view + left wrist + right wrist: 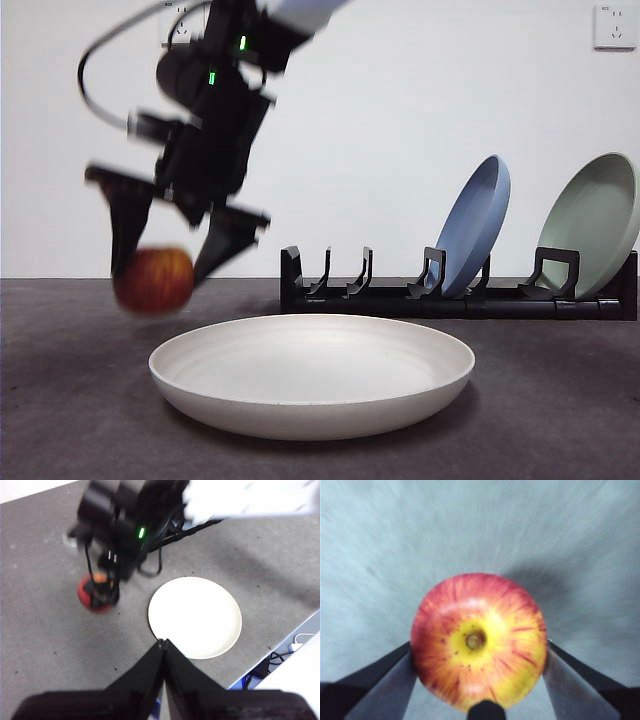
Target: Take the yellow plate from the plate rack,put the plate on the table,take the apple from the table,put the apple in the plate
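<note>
Cream and matte, the yellow plate [312,375] lies flat on the table [560,420] nearest the front camera, already out of the plate rack [460,295] and still empty. Just beyond its rim and off to one side, my right gripper [165,262] grasps the apple [153,281], one black jaw pressed against each flank; in the right wrist view the apple [479,641] fills the frame stem-end up, the grey surface beneath it streaked with motion blur. I judge the fruit to be lifted clear of the table, though the blur leaves the gap uncertain. My left gripper [163,645] waits high above the scene, jaws closed together on nothing, looking down on plate [195,617] and apple [95,592] alike. Step in hand: carrying the apple to the plate. The next move calls for travel sideways over the raised rim, with enough height to clear it, then descent toward the middle before release; a round fruit let go near the edge may roll. Farthest back, the rack holds a blue plate [476,225] and a pale green plate [592,222], both leaning upright, well apart from the route. Nothing stands between apple and plate.
</note>
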Tool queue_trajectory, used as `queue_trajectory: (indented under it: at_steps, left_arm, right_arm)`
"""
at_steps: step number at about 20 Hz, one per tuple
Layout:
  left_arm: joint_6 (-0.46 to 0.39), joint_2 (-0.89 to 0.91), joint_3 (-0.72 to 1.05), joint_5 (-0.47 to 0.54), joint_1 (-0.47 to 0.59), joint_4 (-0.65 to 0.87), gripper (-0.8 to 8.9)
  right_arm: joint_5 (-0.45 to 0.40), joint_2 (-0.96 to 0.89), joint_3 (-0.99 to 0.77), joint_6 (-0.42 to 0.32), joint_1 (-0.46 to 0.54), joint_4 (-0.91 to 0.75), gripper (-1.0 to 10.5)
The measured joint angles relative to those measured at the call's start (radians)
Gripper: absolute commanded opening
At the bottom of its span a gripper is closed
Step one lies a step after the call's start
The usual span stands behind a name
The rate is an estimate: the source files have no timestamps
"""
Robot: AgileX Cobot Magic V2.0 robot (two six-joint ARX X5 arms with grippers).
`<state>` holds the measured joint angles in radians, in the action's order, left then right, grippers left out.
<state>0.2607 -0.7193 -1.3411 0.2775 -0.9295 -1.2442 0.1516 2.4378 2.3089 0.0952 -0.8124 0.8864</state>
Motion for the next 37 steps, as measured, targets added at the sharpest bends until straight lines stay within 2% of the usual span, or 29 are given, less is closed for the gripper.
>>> queue_trajectory:
  at_steps: [7,13,18,23,25,28,33,37]
  left_arm:
    - [-0.016,0.000,0.000,0.000,0.000,0.000,-0.07]
    - [-0.025,0.000,0.000,-0.022,0.000,0.001,-0.07]
    - [-0.026,0.000,0.000,-0.023,0.000,0.002,-0.07]
    - [-0.033,0.000,0.000,-0.023,0.000,0.002,-0.07]
    - [-0.035,0.000,0.000,-0.023,0.000,0.002,-0.07]
    - [-0.040,0.000,0.000,-0.023,0.000,0.003,-0.07]
    - [-0.043,0.000,0.000,-0.023,0.000,0.003,-0.07]
    - [-0.044,0.000,0.000,-0.023,0.000,0.003,-0.07]
  right_arm:
    - [-0.073,-0.272,0.007,-0.080,0.002,0.142,-0.1]
    - [-0.077,-0.325,0.006,-0.138,0.014,0.312,-0.1]
    - [-0.118,-0.396,0.006,-0.168,0.030,0.441,-0.1]
    - [-0.119,-0.531,-0.022,-0.174,0.039,0.467,-0.1]
    - [-0.137,-0.622,-0.093,-0.175,0.039,0.467,-0.1]
    - [-0.153,-0.778,-0.296,-0.171,0.039,0.422,-0.1]
    - [-0.115,-1.034,-0.745,-0.114,0.039,0.096,-0.1]
    - [-0.018,-1.037,-1.071,-0.061,0.038,-0.194,-0.1]
